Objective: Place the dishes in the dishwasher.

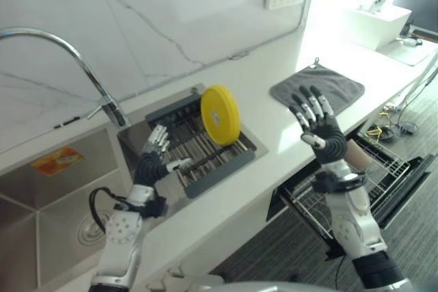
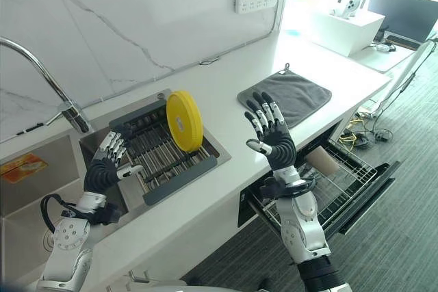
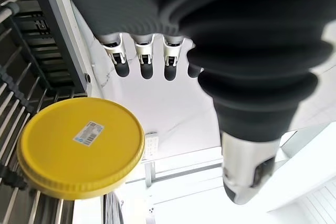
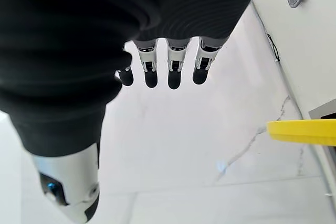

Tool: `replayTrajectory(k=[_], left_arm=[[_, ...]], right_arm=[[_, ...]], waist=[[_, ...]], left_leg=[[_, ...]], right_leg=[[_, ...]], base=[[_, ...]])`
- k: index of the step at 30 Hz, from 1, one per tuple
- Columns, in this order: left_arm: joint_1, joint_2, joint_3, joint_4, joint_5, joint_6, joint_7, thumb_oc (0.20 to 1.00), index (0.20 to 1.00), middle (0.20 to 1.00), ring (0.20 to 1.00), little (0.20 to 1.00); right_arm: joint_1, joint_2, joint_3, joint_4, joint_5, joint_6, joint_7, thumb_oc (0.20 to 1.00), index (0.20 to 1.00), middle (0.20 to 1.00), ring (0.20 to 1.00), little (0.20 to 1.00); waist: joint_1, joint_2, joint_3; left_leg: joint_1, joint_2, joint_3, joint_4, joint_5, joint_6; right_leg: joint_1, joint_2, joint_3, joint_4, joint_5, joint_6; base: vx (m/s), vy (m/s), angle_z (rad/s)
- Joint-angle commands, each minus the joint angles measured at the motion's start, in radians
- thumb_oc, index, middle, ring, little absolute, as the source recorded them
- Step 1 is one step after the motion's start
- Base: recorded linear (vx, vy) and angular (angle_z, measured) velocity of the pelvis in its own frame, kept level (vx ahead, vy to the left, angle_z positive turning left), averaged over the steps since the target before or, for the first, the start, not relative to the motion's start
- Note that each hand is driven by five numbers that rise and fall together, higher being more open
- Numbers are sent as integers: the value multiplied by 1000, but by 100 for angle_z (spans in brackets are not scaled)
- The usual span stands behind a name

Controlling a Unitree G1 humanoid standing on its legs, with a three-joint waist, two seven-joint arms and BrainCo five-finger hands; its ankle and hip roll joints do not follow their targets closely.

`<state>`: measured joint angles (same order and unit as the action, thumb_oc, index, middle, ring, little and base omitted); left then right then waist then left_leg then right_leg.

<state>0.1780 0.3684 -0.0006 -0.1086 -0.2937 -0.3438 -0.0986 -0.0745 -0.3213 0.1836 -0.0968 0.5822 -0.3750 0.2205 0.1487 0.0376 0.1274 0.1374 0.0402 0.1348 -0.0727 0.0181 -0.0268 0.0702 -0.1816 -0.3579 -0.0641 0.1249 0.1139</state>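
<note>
Item: yellow plate, on edge in the dark rack, at the rack's end away from the sink, leaning slightly. I see no hand touching it. Left hand: raised over the rack's sink-side end, fingers relaxed and spread, holding nothing. Right hand: raised beyond the rack's far end, above the counter edge, fingers straight and splayed, empty. Grey mat: flat on the counter past the rack. Dishwasher basket: pulled out below the counter, past the right hand

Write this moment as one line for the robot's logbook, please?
yellow plate: upright in dish rack | left robot hand: open, at rack | right robot hand: open, raised over counter | dishwasher: open
</note>
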Motion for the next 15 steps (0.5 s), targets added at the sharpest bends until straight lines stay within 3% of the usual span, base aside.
replayTrajectory(k=[1, 8, 9, 15], left_arm=[[-87, 67, 4, -10, 14, -36, 17, 1000, 1000, 1000, 1000, 1000], [-108, 80, -20, -6, 19, -30, 27, 1000, 1000, 1000, 1000, 1000], [-124, 97, -30, 17, 14, -34, 20, 1000, 1000, 1000, 1000, 1000], [-142, 141, -53, 40, -8, -34, -14, 1000, 1000, 1000, 1000, 1000]], right_arm=[[-88, -20, -15, -37, -114, -6, -80, 1000, 1000, 1000, 1000, 1000], [-209, -70, -5, 5, -135, 6, -192, 1000, 1000, 1000, 1000, 1000], [-321, -83, -30, 50, -97, 56, -242, 1000, 1000, 1000, 1000, 1000], [-473, -110, -59, 198, -29, 138, -331, 1000, 1000, 1000, 1000, 1000]], waist=[[34, -28, -17], [74, -31, -21], [95, -32, -22], [138, -30, -17]], left_leg=[[-20, 47, -9, 11, -80, -39], [-32, 50, -30, 27, -78, -48], [-34, 54, -43, 31, -76, -53], [-38, 65, -57, 38, -69, -63]], right_leg=[[58, -72, -29, 51, -134, 97], [76, -63, -42, 35, -137, 84], [87, -58, -53, 32, -141, 76], [102, -60, -84, 31, -139, 69]], base=[[3, -40, 24], [30, -21, 13], [95, -3, 10], [156, 14, 24]])
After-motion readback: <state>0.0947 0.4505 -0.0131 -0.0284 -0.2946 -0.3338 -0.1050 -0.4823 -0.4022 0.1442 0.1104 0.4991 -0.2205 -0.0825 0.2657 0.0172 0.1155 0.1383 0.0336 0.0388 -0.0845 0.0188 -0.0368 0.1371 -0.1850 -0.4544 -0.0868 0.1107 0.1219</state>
